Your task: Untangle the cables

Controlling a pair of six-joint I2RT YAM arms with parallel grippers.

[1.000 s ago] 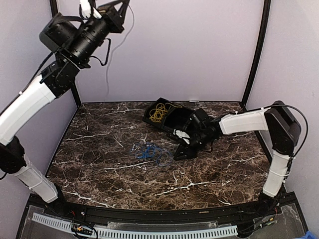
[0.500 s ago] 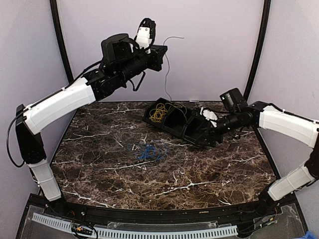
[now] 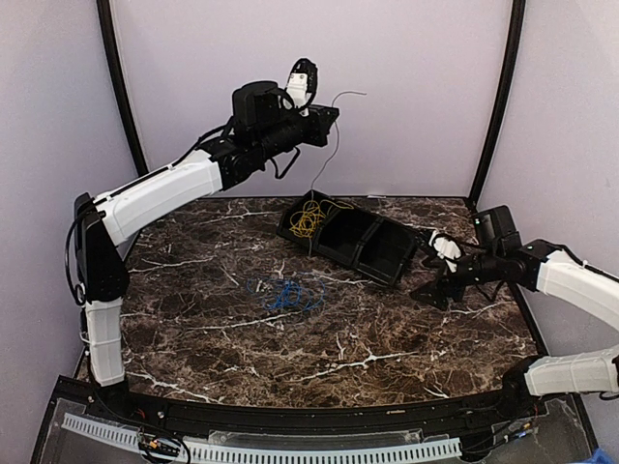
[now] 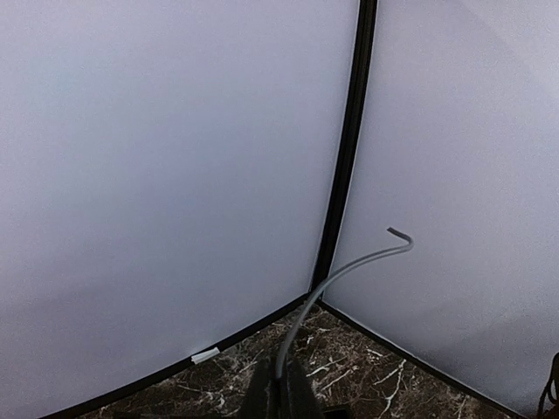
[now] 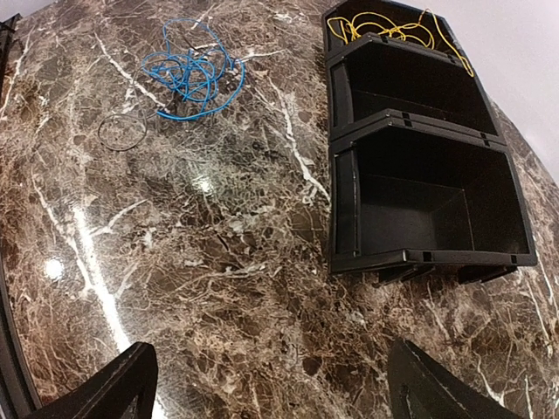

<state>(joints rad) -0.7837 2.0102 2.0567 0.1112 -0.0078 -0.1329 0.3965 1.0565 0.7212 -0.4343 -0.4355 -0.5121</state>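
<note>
The blue cable (image 3: 286, 295) lies in a loose tangle on the marble table (image 3: 213, 329), also seen as the blue cable (image 5: 188, 74) in the right wrist view. The yellow cable (image 3: 309, 220) is coiled in the far compartment of a black bin (image 3: 338, 259); yellow cable (image 5: 384, 30). My left gripper (image 3: 329, 114) is raised high above the bin, shut on a thin grey wire (image 3: 334, 145) that hangs down toward that compartment. In the left wrist view the grey wire (image 4: 349, 266) rises from the shut left gripper (image 4: 281, 374). My right gripper (image 3: 430, 275) is open beside the bin's right end, holding nothing; right gripper (image 5: 279, 393).
The black bin (image 5: 428, 259) has three compartments; the two nearer ones hold nothing. A small black ring (image 5: 122, 133) lies on the table near the blue cable. Pale walls with black corner posts (image 3: 498, 97) enclose the table on three sides.
The left arm swung right, carrying the grey wire over the bin. The right gripper let go of the bin's right end, opened wide and drew back to the right.
</note>
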